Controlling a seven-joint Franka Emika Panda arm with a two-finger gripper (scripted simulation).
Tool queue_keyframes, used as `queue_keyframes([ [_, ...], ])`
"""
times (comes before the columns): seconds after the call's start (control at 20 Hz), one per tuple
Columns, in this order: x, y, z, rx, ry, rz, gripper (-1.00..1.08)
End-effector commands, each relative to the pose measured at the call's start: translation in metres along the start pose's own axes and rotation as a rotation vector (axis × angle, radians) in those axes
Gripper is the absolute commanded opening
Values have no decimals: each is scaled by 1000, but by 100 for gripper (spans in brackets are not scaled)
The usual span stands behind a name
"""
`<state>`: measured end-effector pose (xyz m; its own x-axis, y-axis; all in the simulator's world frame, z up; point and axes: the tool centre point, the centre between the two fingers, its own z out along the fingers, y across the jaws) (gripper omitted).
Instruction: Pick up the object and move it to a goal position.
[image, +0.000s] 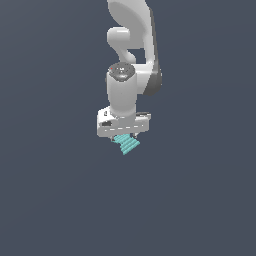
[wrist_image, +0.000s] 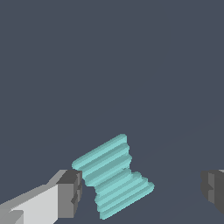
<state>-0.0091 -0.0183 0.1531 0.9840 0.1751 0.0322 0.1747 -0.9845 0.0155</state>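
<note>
Fingers (wrist_image: 70, 192) of my gripper (wrist_image: 142, 190) stand wide apart, holding nothing. I see the teal object (wrist_image: 111, 177) between the 2 pads, nearer the 1 at the wrist view's left edge, turned askew, so I judge closing would catch its corners.

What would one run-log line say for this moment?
phase: pre-grasp | gripper: open, fingers either side of teal ribbed object | contact: none seen | object: not lifted
</note>
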Motion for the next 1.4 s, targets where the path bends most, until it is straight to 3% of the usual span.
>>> queue_keyframes([
  [0.0, -7, -1, 11, 1, -5, -60, 100],
  [0.7, -55, -12, 68, 15, -24, -409, 100],
  [1.35, -69, -17, 82, 23, -28, -508, 100],
])
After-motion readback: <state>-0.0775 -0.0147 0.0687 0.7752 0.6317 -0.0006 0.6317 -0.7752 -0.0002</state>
